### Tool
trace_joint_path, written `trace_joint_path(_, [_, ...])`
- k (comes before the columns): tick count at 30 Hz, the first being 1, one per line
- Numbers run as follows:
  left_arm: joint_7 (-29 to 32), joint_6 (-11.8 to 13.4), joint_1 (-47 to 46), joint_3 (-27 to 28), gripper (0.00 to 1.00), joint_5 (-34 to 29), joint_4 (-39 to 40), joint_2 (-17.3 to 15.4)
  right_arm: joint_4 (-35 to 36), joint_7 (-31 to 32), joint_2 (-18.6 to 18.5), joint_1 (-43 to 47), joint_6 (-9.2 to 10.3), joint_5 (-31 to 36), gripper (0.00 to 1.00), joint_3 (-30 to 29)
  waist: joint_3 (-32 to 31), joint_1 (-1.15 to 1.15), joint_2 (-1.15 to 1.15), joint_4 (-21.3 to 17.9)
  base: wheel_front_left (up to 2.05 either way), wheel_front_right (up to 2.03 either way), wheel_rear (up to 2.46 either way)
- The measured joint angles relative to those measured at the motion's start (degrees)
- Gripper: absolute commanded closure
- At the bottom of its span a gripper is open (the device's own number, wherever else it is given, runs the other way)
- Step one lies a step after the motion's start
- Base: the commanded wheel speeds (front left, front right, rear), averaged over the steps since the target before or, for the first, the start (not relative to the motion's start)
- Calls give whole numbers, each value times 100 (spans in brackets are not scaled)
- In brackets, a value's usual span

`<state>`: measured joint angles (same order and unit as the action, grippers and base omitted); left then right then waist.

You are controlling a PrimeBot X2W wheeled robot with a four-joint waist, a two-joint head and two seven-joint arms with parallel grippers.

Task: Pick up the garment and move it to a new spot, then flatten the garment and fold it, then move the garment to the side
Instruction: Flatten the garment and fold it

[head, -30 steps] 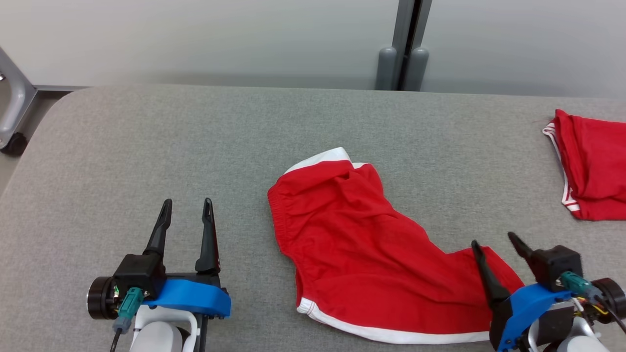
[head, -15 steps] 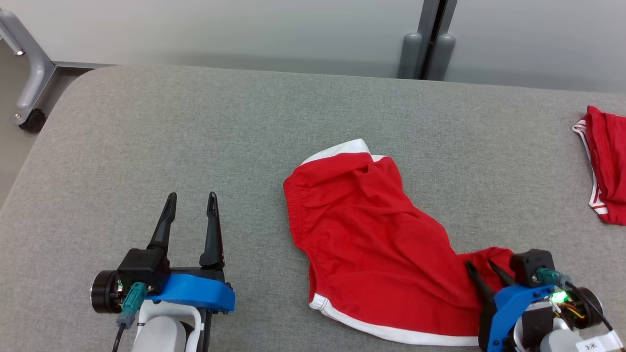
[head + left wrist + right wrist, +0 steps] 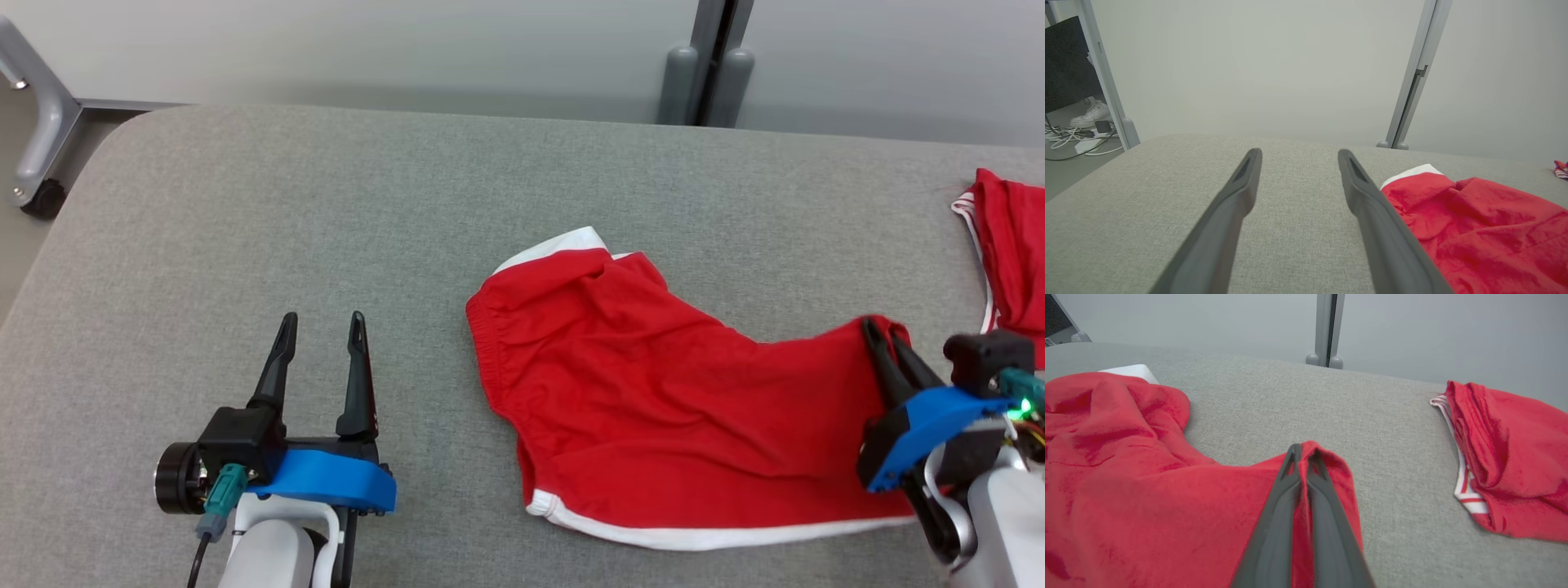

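No text, label, brand, number or sign is legible in any view; the garment [image 3: 653,408] and the table [image 3: 326,204] bear no readable marking.

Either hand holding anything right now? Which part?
Right hand is shut on the red shorts, pinching a raised fold at their right end. Left hand holds nothing.
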<state>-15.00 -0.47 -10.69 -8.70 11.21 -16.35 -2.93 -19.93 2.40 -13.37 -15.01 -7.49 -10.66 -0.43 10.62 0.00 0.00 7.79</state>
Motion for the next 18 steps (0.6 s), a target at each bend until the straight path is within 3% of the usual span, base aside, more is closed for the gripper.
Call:
trace_joint_path(6, [0,2,-134,-119,0,63,-15,0,-294,91,32,-609,0,60,100,15,78,0,0,144,0,0,0])
trace_joint_path(11, [0,27,-163,-155,0,91,-18,0,-1256,-36,33,-1283,0,197,100,0,157,0,0,280,0,0,0])
trace_joint_path(12, [0,36,-169,-159,0,91,-18,0,-1439,-102,35,-1365,0,209,64,-3,164,0,0,293,0,0,0])
trace_joint_path(13, [0,42,-172,-164,0,91,-18,0,-1604,-152,46,-1432,0,223,13,-1,166,0,0,301,0,0,0])
trace_joint_path(14, [0,44,-172,-163,0,91,-20,0,-1736,-210,71,-1476,0,244,0,8,158,0,0,302,0,0,0])
trace_joint_path(18, [0,63,-154,-131,0,79,-23,-2,-2093,-624,165,-1543,0,192,0,75,107,0,0,234,0,0,0])
